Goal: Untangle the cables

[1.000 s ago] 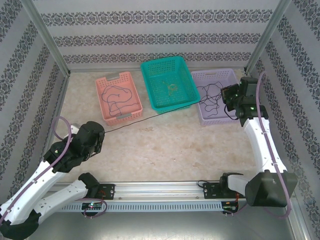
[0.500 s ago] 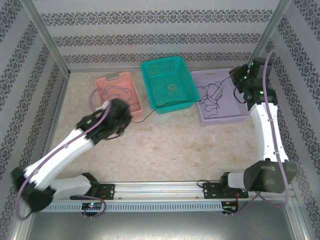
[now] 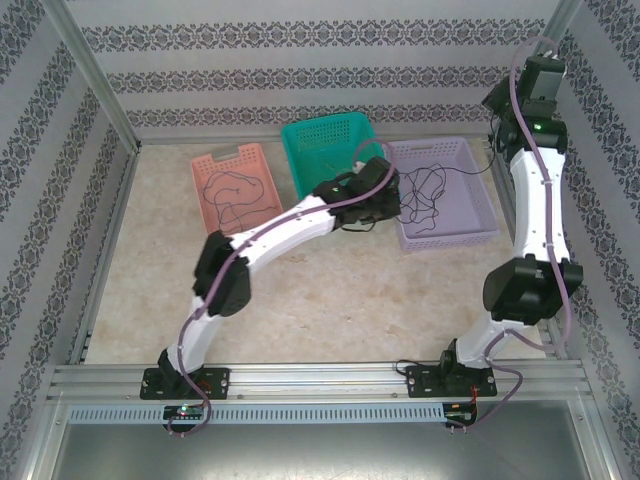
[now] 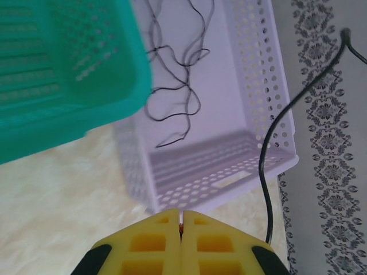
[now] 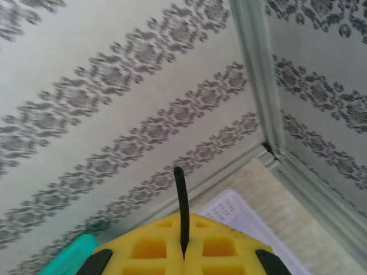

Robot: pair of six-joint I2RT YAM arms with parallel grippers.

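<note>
From where I stand, the left arm stretches across the table (image 3: 330, 290) toward 1 o'clock. Its wrist sits over the gap between the teal basket (image 3: 320, 135) at 12 o'clock and the purple basket (image 3: 450, 240) at 1 o'clock. The left gripper (image 4: 181, 220) has its yellow fingers pressed flat together just short of the purple basket's near wall, and I cannot tell whether anything is pinched in the seam. A tangle of black cables (image 3: 425, 195) lies looped in the purple basket, mostly toward the side nearest the teal one. In the left wrist view a long dark cable (image 4: 269, 143) runs outside that basket, from 1 o'clock down past its corner to 5 o'clock beside the fingers. The right arm stands tall at 2 o'clock, with its wrist lifted against the patterned wall (image 3: 300, 80). The right gripper (image 5: 183, 226) is clamped on a black cable (image 5: 181, 195), whose end pokes up between the closed fingers. At 11 o'clock the pink basket (image 3: 215, 160) holds one more dark cable (image 3: 235, 195) in loose curls.
</note>
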